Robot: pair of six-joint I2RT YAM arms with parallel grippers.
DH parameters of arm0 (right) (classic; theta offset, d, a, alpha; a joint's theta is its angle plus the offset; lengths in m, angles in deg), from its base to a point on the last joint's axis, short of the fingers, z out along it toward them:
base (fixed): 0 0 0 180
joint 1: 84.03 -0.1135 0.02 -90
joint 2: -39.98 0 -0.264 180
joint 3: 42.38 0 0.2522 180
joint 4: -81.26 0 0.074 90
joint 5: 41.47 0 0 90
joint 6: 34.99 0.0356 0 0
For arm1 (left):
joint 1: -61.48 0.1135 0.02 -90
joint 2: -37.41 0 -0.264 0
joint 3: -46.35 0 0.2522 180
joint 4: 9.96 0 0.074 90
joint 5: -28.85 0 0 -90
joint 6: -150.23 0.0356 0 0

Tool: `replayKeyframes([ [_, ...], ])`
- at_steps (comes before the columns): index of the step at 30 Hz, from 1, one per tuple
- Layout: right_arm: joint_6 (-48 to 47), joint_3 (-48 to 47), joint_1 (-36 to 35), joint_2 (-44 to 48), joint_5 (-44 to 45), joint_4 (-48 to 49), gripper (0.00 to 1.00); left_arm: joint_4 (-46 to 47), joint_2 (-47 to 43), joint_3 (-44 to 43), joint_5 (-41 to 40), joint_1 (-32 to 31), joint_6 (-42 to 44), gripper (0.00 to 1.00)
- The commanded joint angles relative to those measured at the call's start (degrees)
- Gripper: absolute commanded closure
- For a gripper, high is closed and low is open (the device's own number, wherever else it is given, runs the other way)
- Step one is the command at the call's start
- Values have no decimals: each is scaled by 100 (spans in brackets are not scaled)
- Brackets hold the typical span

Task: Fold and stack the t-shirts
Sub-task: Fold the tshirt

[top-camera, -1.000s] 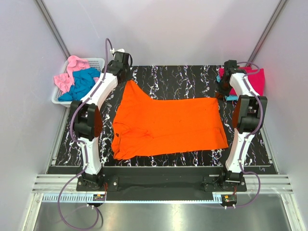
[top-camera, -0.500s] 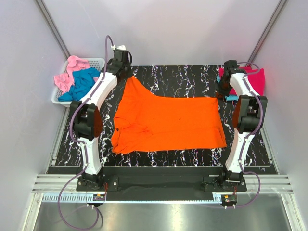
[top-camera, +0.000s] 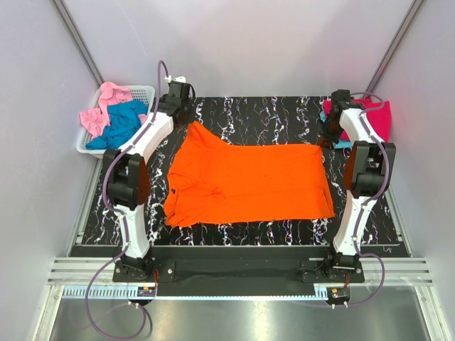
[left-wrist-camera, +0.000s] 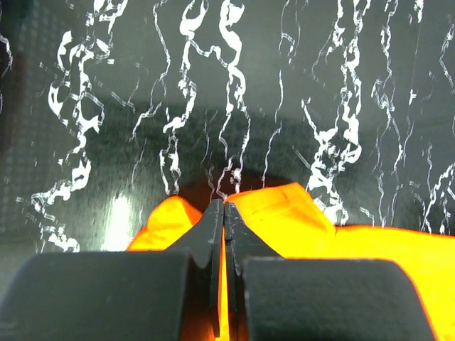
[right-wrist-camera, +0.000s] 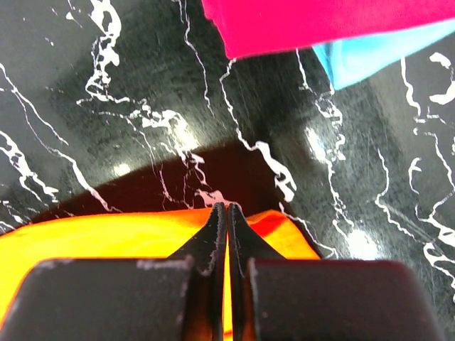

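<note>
An orange t-shirt [top-camera: 249, 181] lies spread across the black marbled mat [top-camera: 270, 114]. My left gripper [top-camera: 190, 122] is shut on its far left corner, which rises in a peak. In the left wrist view the fingertips of that gripper [left-wrist-camera: 224, 206] pinch orange cloth [left-wrist-camera: 284, 217] well above the mat. My right gripper [top-camera: 324, 141] is shut on the far right corner. The right wrist view shows that gripper [right-wrist-camera: 227, 207] with a strip of orange cloth [right-wrist-camera: 106, 234] between its jaws.
A folded crimson-pink shirt [top-camera: 380, 117] [right-wrist-camera: 320, 21] lies on a teal one at the mat's far right corner, close beyond my right gripper. A white lattice basket [top-camera: 144, 90] at far left holds a light pink shirt [top-camera: 103, 106] and a teal blue shirt [top-camera: 124, 121].
The orange shirt lies almost where it did; its front hem now lies only slightly farther back. The left arm has hardly moved.
</note>
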Motion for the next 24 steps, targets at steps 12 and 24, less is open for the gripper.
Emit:
replayKeyframes([
  [12,57,1171,-1,1663,-144,-27,100,-259,-2273,1683,38,-273,-584,100],
  [24,707,3000,8,2691,-215,219,100,-795,-3521,3302,-682,-1037,-1410,100],
])
